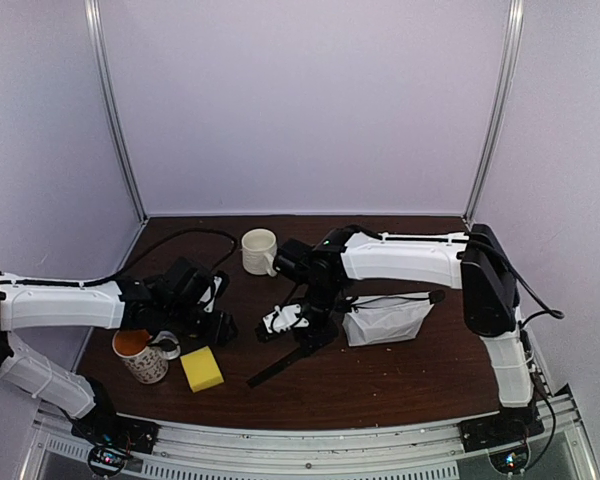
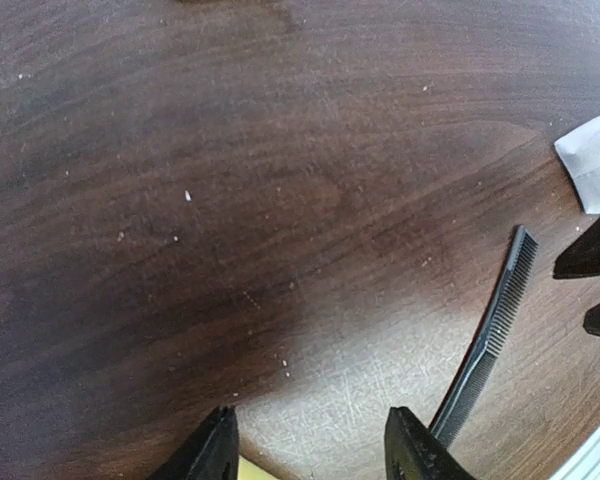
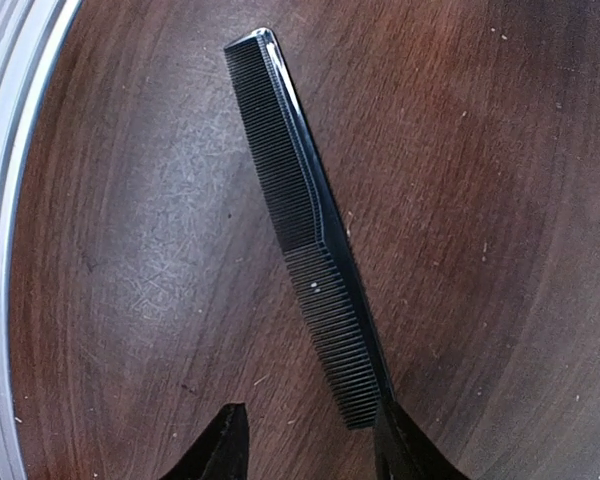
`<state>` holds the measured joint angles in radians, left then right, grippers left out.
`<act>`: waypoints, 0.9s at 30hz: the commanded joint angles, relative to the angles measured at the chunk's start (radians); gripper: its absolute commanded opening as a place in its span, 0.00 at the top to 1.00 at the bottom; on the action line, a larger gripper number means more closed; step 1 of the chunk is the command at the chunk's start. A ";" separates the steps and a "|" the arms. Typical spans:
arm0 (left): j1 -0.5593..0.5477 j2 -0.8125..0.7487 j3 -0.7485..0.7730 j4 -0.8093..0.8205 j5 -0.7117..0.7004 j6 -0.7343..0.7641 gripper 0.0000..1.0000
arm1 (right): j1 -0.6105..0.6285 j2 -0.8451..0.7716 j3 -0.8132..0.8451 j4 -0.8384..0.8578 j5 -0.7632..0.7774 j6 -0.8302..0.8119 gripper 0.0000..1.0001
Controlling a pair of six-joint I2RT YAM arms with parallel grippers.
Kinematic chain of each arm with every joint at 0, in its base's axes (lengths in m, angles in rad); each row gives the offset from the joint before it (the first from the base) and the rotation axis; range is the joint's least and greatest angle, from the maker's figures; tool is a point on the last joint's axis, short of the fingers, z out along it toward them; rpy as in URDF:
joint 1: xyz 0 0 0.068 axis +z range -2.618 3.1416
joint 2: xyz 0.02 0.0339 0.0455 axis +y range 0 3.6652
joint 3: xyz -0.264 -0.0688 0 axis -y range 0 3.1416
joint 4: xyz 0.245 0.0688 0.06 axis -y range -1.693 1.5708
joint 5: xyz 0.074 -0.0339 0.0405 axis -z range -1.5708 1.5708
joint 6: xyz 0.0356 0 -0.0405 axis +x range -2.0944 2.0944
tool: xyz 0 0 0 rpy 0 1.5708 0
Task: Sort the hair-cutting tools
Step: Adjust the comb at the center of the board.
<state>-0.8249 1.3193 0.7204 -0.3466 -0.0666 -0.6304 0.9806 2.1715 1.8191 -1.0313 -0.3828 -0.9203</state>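
The right pincer (image 3: 308, 428) gapes empty; one black comb (image 3: 305, 230) lies flat on the desk (image 3: 500, 200), starting beside one finger and stretching ahead. The left pincer (image 2: 310, 432) gapes empty too, the same comb just outside one finger, one white pouch (image 1: 385, 320) farther off.

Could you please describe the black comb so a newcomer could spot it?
On the dark wooden table, look near the front edge, between the yellow sponge and the white pouch. The comb lies flat there: long, slim, black, toothed.
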 commanded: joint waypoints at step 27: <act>0.041 0.075 0.016 0.120 0.189 0.033 0.47 | 0.082 0.073 -0.163 0.059 0.179 0.161 0.81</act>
<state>-0.7914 1.3468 0.7086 -0.2802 0.0357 -0.6476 1.0100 2.3379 1.9419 -1.1000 -0.2375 -0.8486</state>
